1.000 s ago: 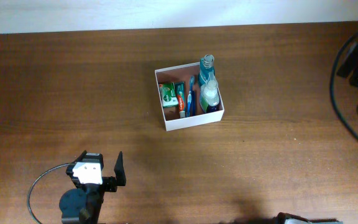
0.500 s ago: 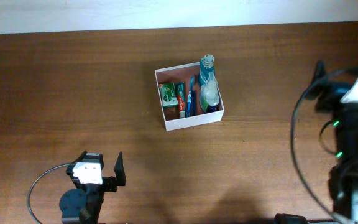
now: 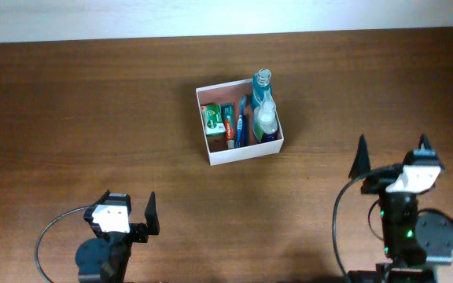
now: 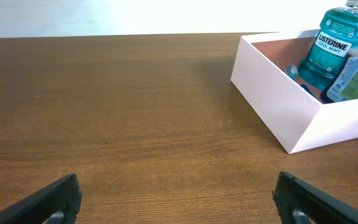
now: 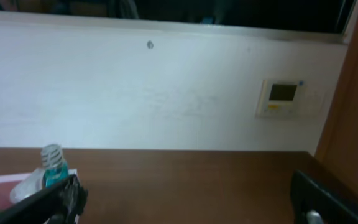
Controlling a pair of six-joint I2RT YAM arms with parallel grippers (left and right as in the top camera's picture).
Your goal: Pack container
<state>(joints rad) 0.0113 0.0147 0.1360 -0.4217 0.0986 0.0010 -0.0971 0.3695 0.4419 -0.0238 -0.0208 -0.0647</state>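
The container (image 3: pixel 246 152), a white-walled square box with a pinkish inside, stands on the wooden table just right of centre. It holds a blue mouthwash bottle (image 3: pixel 263 88), a clear bottle (image 3: pixel 266 119), a green box (image 3: pixel 213 119), a toothpaste tube (image 3: pixel 228 122) and a blue toothbrush (image 3: pixel 241 122). My left gripper (image 3: pixel 126 206) sits open at the front left, far from the box, with nothing between its fingers. In the left wrist view the container (image 4: pixel 272 106) lies ahead to the right of the open left gripper (image 4: pixel 179 202). My right gripper (image 3: pixel 392 153) stands open and empty at the front right.
The right wrist view looks over the right gripper (image 5: pixel 188 202) towards a white wall with a thermostat panel (image 5: pixel 283 98); a bottle cap (image 5: pixel 51 165) shows at its left. A black cable (image 3: pixel 340 228) loops beside the right arm. Bare wood surrounds the box.
The right arm has swung in from the far right edge down to the front right, its gripper open. The left arm and the box's contents have not moved.
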